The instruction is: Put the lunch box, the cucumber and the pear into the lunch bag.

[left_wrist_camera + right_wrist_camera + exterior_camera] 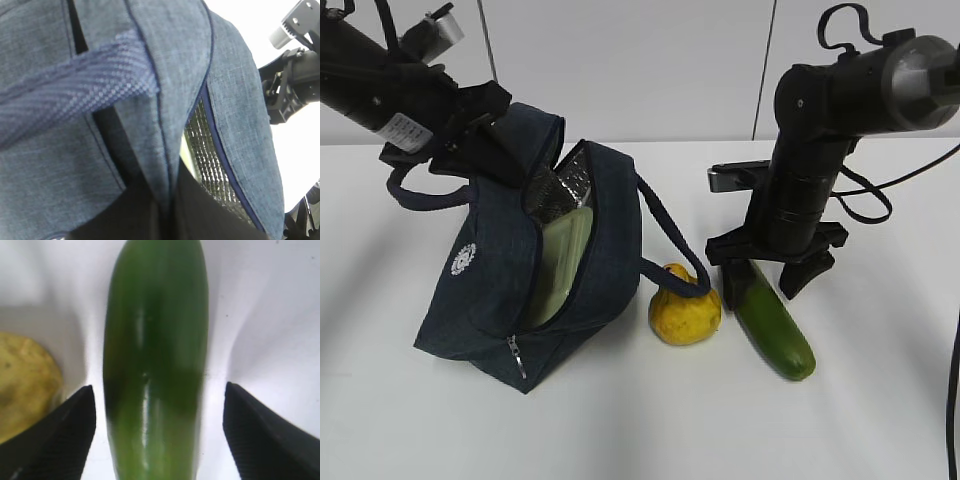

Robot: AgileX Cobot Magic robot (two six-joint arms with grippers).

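Observation:
The navy lunch bag (pixel 490 290) lies on the white table with its mouth gaping and silver foil lining (pixel 570 185) showing. The lunch box (pixel 560 265), pale green, sits inside it. My left gripper (pixel 505 140) is shut on the bag's upper edge and holds it up; in the left wrist view its dark fingers (pixel 125 215) pinch the fabric fold (pixel 165 165). The yellow pear (pixel 685 305) rests by the bag's handle. The dark green cucumber (pixel 775 325) lies to the pear's right. My right gripper (pixel 760 275) is open, and its fingers (pixel 65 435) straddle the cucumber (pixel 155 365) without touching it.
The bag's loop handle (pixel 670 240) arcs down over the top of the pear. The pear (pixel 25 385) lies close to the right gripper's left finger. Bare white table (pixel 640 430) extends in front of the objects, and a white wall stands behind.

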